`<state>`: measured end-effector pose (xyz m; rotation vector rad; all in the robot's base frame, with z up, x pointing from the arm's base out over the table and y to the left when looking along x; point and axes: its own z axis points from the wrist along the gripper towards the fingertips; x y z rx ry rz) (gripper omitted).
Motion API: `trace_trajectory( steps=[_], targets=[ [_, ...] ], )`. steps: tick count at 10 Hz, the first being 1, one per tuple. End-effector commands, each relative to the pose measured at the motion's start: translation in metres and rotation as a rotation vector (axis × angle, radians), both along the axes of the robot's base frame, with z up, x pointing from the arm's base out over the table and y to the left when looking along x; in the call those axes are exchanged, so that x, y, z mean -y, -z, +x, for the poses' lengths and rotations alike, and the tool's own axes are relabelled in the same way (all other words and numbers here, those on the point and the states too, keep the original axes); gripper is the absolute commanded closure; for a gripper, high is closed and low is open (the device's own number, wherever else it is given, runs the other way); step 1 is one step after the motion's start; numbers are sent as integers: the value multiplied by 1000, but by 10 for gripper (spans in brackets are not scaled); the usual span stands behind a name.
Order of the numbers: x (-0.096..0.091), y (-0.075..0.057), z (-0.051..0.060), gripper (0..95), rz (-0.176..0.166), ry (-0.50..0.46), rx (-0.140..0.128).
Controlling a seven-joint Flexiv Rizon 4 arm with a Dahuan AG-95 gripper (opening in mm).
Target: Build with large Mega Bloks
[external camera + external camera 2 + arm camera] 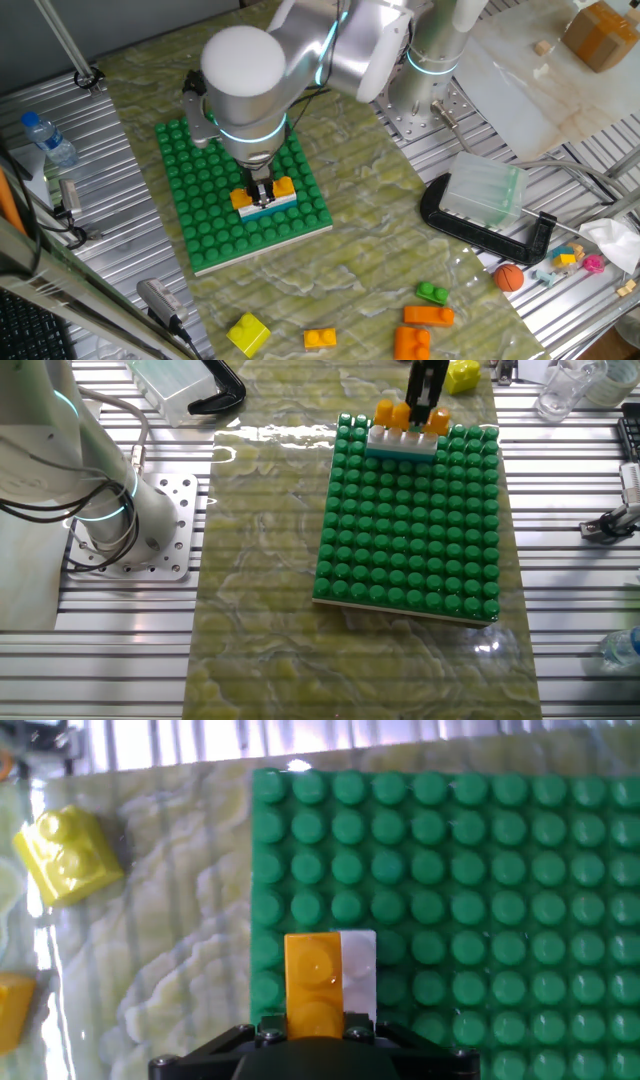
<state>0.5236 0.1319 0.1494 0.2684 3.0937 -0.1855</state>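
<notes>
The gripper (262, 192) is clamped on a long orange Mega Blok (264, 194), seating it on a white brick (402, 443) near one edge of the green baseplate (410, 530). Next, I judge, comes pressing straight down until the studs lock, then letting go

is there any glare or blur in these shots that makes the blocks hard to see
One fixed view: the arm hides only the middle of the orange block on the green baseplate. The other fixed view: glare streaks on the shiny mat; blocks stay sharp. Hand view: soft focus up close, bright glare along the top, yellow block slightly washed out.
</notes>
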Motion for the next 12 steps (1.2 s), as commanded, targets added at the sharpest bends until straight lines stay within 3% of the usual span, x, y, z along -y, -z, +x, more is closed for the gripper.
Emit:
trace_trajectory(
  steps=[1,3,8,10,12],
  targets=[
    [10,4,2,950,11,5,21],
    [17,9,2,950,19,5,26],
    [12,15,2,950,39,33,26],
    [12,13,-1,950,44,23,10],
    [10,11,-2,950,78,12,14]
  ],
)
